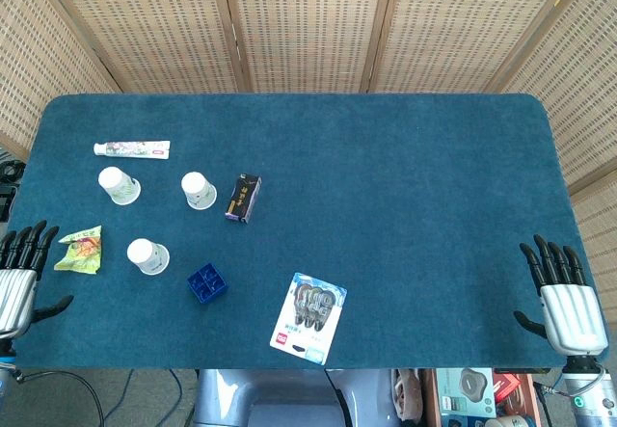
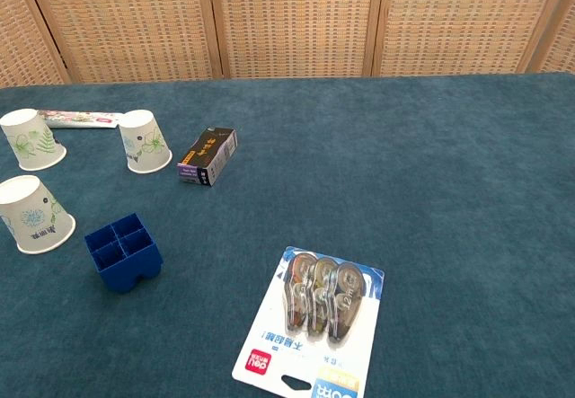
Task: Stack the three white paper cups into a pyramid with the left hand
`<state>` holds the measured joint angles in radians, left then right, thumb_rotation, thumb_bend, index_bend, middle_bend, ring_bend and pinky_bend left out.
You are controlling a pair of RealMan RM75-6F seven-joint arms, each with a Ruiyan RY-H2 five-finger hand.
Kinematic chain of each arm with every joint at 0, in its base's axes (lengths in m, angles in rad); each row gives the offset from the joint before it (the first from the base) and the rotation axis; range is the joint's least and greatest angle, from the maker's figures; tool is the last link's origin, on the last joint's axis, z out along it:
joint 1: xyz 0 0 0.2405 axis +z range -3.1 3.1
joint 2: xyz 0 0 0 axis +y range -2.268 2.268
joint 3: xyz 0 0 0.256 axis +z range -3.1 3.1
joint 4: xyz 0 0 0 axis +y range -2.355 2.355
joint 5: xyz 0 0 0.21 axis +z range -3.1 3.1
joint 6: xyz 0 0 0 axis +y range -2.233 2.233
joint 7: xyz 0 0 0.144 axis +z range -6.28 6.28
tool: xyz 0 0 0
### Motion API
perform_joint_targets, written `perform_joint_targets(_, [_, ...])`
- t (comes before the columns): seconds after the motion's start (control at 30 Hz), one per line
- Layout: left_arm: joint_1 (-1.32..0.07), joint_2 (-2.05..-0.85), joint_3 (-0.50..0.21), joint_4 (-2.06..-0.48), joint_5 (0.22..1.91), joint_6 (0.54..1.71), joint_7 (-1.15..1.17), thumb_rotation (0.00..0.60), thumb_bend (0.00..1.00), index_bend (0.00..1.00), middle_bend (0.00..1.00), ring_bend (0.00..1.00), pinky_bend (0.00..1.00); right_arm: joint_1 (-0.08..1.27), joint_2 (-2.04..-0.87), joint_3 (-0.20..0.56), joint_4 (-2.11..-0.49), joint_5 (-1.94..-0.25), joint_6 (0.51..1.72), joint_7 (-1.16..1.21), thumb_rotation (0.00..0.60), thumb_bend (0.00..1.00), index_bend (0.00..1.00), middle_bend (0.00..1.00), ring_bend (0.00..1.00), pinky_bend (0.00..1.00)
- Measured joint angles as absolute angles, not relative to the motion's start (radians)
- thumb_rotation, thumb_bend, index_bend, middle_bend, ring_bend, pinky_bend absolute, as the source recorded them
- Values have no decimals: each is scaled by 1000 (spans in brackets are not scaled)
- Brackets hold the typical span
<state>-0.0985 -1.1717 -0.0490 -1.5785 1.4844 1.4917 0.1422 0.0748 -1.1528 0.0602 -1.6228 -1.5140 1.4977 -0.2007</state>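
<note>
Blue table [image 1: 386,205], three upturned cups [image 1: 147,255], left hand [image 1: 19,278] half cropped, both hands' fingers apart

A blue-carpeted table [image 1: 405,205] carries three upturned paper cups [image 1: 199,190], toothpaste tube [image 1: 132,148], snack packet [image 1: 80,250], dark box [image 1: 243,199], blue tray [image 1: 207,283] and blister pack [image 1: 309,316], mostly toward its left edge.

**Both hands open at the near corners**

Your left hand [image 1: 17,278] sits at the near left edge of the surface, back up, fingers [image 1: 29,242] spread and pointing away from you, thumb out to the side. It holds nothing. Your right hand [image 1: 564,302] mirrors it at the near right edge: back up, fingers [image 1: 549,258] apart and pointing forward, thumb splayed inward, nothing in it. Only the head view shows them; its wrist is just visible at the frame's bottom corner.
</note>
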Motion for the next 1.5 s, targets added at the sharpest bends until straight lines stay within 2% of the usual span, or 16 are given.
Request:
perform_joint_targets(1.1, [-104,-1175,-39,-1591,1488,1474,171,600,88,0,0,0,0,80,-1154,49,-1630,-1520,1480,-203,600,100,0,0,0,0])
perform_joint_targets(1.3, [-118,-1170,-45,-1600,1480,1449,166,600,88,0,0,0,0,83,-1157,49,-1630,-1517,1471,-208,600,100,0,0,0,0])
perform_joint_targets(1.5, [-167,-1120,-78,-1615,1426,1360,147,600,89,0,0,0,0,82,-1155,50,-1632,-1514,1473,-201,600,100,0,0,0,0])
